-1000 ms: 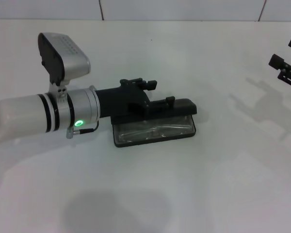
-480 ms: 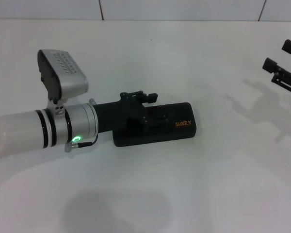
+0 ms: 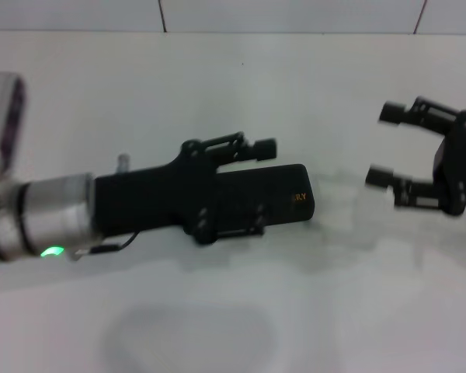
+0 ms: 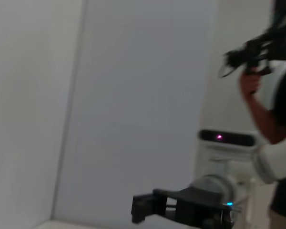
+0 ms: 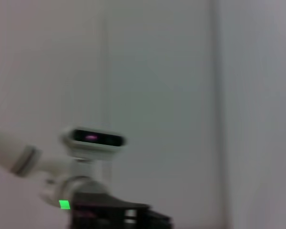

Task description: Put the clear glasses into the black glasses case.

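Note:
The black glasses case (image 3: 283,203) lies shut on the white table, with part of its orange lettering (image 3: 299,197) showing on the lid. The clear glasses are hidden. My left gripper (image 3: 258,189) reaches in from the left and hovers over the case's left half, open, with one finger (image 3: 258,148) past the far side and the other (image 3: 237,231) past the near side. My right gripper (image 3: 385,146) hangs open to the right of the case, apart from it. It also shows in the left wrist view as a dark gripper (image 4: 150,210).
The white table (image 3: 217,311) runs back to a tiled wall (image 3: 295,14). A person (image 4: 271,95) holding a device stands behind the robot in the left wrist view. The right wrist view shows my left arm's wrist camera (image 5: 93,139).
The case's lid went from open to shut. My left arm has risen and turned. My right gripper has come in from the right edge toward the case.

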`<move>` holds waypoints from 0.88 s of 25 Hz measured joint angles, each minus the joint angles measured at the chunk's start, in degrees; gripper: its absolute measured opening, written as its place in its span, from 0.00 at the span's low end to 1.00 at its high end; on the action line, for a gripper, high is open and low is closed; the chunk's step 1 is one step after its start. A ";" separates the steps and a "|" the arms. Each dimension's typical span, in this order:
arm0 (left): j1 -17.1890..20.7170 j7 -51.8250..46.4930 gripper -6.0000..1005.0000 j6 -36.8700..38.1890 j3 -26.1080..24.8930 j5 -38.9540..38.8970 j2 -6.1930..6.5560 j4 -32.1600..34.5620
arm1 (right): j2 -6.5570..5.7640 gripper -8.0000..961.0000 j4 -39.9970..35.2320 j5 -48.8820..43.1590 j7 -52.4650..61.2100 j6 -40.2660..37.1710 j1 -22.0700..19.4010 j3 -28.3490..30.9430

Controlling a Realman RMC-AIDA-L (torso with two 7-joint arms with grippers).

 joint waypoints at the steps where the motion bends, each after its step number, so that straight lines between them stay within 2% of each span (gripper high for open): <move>1: 0.90 0.99 0.73 2.17 -0.10 -0.01 0.52 0.34 | -0.14 0.84 -0.01 -1.57 0.34 -2.24 0.61 -0.04; 4: 2.94 4.01 0.74 5.64 -0.68 0.38 1.46 0.18 | 0.34 0.84 0.21 -5.43 0.98 -4.44 2.13 -0.12; 7: 5.10 7.83 0.74 7.29 -0.81 1.46 1.83 0.05 | 2.00 0.85 0.54 -9.78 1.04 -4.26 3.55 -0.20; 9: 6.53 9.80 0.73 7.59 -0.82 1.61 1.84 0.02 | 2.66 0.85 0.32 -10.96 1.02 -3.78 3.84 -0.20; 13: 7.81 11.22 0.73 7.69 -0.82 1.61 1.77 -0.02 | 2.88 0.85 0.29 -11.34 0.88 -3.58 4.23 -0.21; 22: 7.60 11.32 0.73 7.77 -0.73 1.61 1.53 -0.11 | 2.86 0.84 0.12 -11.46 0.71 -3.57 3.95 -0.22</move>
